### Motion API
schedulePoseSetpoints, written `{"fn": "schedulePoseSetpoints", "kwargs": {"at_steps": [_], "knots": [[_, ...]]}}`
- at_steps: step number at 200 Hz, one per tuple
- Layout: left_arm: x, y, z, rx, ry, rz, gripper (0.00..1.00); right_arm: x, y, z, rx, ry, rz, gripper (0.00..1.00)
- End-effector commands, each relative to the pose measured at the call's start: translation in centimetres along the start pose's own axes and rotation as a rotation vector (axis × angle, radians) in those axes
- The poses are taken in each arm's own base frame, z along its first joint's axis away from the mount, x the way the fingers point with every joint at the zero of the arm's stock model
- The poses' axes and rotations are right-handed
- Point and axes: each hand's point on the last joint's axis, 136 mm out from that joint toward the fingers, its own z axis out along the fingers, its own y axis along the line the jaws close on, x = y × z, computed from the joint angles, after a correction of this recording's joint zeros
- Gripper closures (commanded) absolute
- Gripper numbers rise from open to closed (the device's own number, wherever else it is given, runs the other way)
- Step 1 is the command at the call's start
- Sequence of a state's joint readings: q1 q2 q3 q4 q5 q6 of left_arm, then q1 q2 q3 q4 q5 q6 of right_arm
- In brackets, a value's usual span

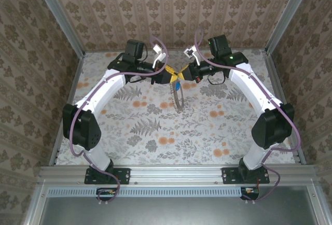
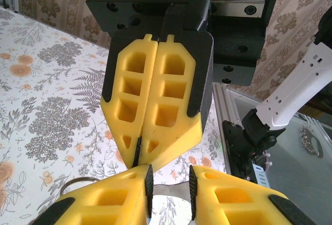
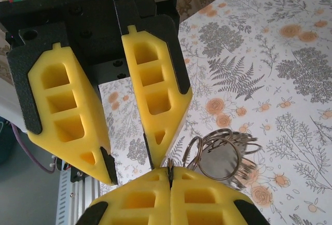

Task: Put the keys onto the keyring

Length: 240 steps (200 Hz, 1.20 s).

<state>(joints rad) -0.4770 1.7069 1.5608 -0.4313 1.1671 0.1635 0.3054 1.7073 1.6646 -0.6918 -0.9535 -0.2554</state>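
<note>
Both grippers meet tip to tip above the middle of the table. My left gripper point(image 1: 171, 72) point(image 2: 169, 188) is partly open around a flat silvery metal piece point(image 2: 168, 207) that spans its pads; it looks like part of the keys. The blue key head point(image 1: 177, 86) hangs just under the fingertips. My right gripper point(image 1: 181, 74) point(image 3: 169, 176) is shut, and a thin metal wire of the keyring point(image 3: 168, 165) pokes out from between its pads. Several linked rings point(image 3: 220, 155) dangle beside its fingers. The chain loop point(image 1: 179, 99) hangs down toward the table.
A floral tablecloth point(image 1: 155, 131) covers the table, with wallpapered walls on three sides. Aluminium posts stand at the corners and a rail point(image 1: 176, 173) runs along the near edge. A small metal clip point(image 2: 311, 142) lies on the grey bench beyond the rail.
</note>
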Motion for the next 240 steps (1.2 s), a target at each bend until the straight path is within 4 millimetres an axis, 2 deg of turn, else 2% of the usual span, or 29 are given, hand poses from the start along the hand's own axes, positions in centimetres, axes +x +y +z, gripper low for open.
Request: {"fn": "schedulePoseSetpoints", "kwargs": {"at_steps": [1,35,40,116,238,240], "knots": [[0.1,0.1,-0.2,0.015,-0.003,0.009,0.72,-1.6,1.4,-1.1,-0.004,-0.05,-0.055,1.0],[-0.3,0.0,-0.5,0.001,-0.033,0.025,0.68,-1.5,1.4,-1.1,-0.004,-0.05,-0.055,1.0],[-0.5,0.8,-1.5,-0.026,-0.048,0.022,0.67,-1.5,1.4,-1.1,-0.004,-0.05,-0.053,1.0],[-1.9,-0.1,-2.6,-0.085,-0.119,0.092,0.64,-1.5,1.0,-1.0,0.007,-0.055,-0.049,1.0],[-0.9,1.1,-1.0,-0.047,-0.072,0.043,0.64,-1.9,1.4,-1.1,-0.002,-0.069,-0.056,1.0],[-0.8,0.5,-0.2,-0.028,-0.063,0.046,0.64,-1.9,1.4,-1.1,-0.002,-0.07,-0.058,1.0]]}}
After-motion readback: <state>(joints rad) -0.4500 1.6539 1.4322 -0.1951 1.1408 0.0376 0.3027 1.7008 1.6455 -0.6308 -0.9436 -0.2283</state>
